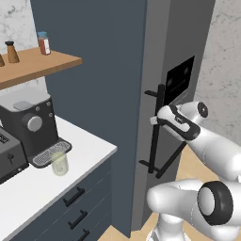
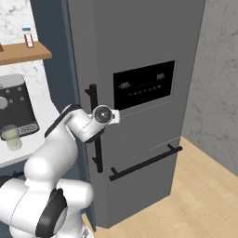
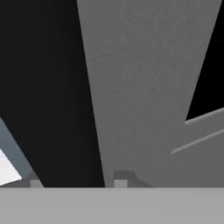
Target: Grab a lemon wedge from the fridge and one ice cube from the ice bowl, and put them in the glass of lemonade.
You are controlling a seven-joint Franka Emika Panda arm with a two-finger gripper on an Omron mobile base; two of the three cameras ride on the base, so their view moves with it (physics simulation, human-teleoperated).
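Note:
The fridge (image 2: 139,46) stands shut, tall and grey, with a black display panel (image 2: 144,86). My gripper (image 1: 156,118) is at its long vertical black handle (image 1: 161,94), about halfway up. In the hand view the two fingertips (image 3: 120,178) flank the black bar (image 3: 65,109), open around it. The glass of lemonade (image 1: 60,164) sits on the white counter in front of the coffee machine, far left of the gripper. The lemon wedge is hidden behind the closed door. The ice bowl and ice cube are out of view.
A black coffee machine (image 1: 30,127) and a toaster (image 1: 7,155) stand on the white counter (image 1: 94,155). Above them a wooden shelf (image 1: 33,63) carries jars. A horizontal bar handle (image 2: 146,161) crosses the fridge's lower drawer. A grey stone wall closes the right side.

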